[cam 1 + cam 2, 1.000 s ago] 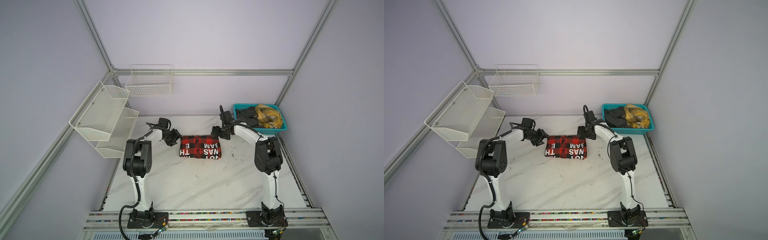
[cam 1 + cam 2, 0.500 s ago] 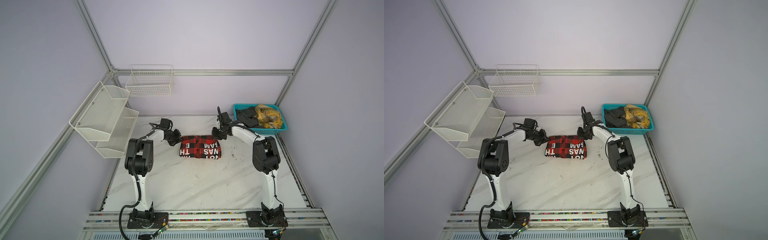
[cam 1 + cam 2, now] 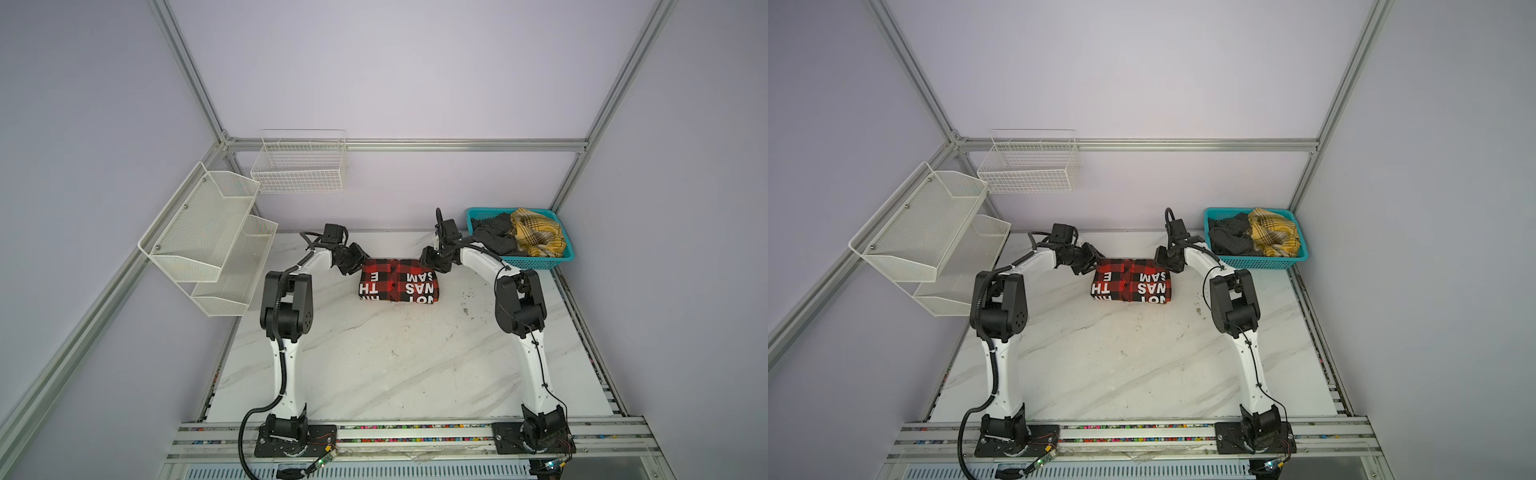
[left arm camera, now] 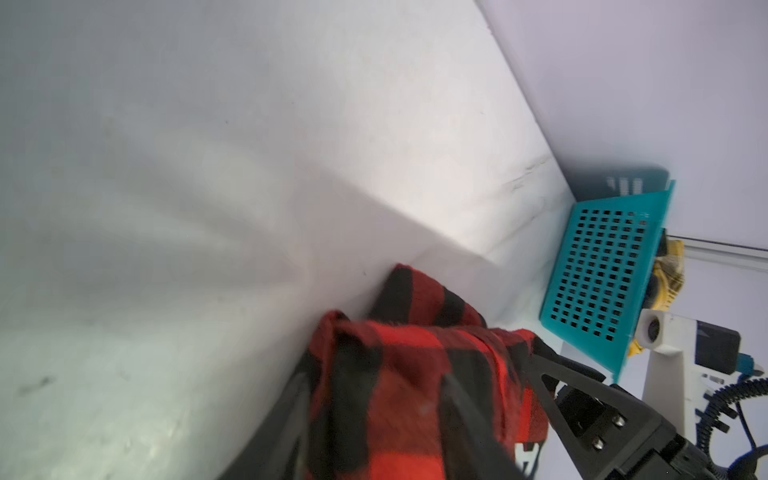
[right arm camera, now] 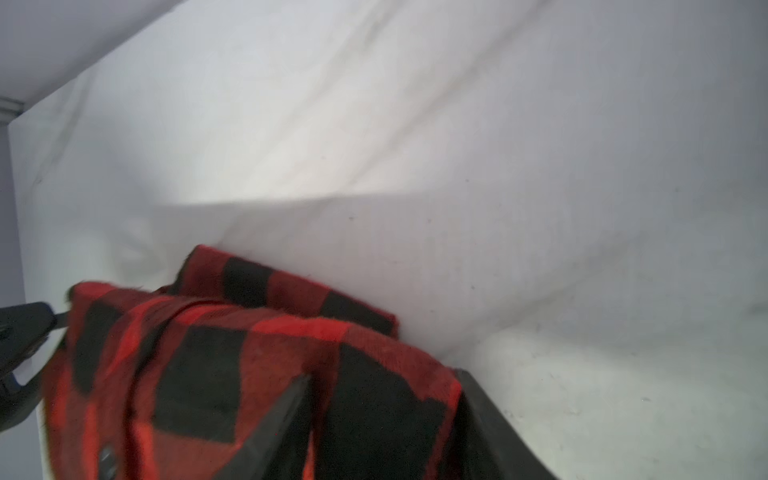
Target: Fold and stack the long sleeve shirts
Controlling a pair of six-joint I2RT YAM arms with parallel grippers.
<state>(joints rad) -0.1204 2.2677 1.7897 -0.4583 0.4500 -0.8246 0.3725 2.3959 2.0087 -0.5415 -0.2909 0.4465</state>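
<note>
the folded red-and-black shirt [image 3: 397,281] lies on the tabletop [image 3: 395,365]. the left pincer [image 3: 362,262] and right pincer [image 3: 430,266] straddle its far corners, jaws half apart — whether they grip cannot be told.

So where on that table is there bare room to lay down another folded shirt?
The widest bare patch of table lies between the left arm and right arm, from the red-and-black shirt to the front rail. The far side is crowded: left gripper and right gripper at the shirt's corners, teal basket in the right corner.
</note>
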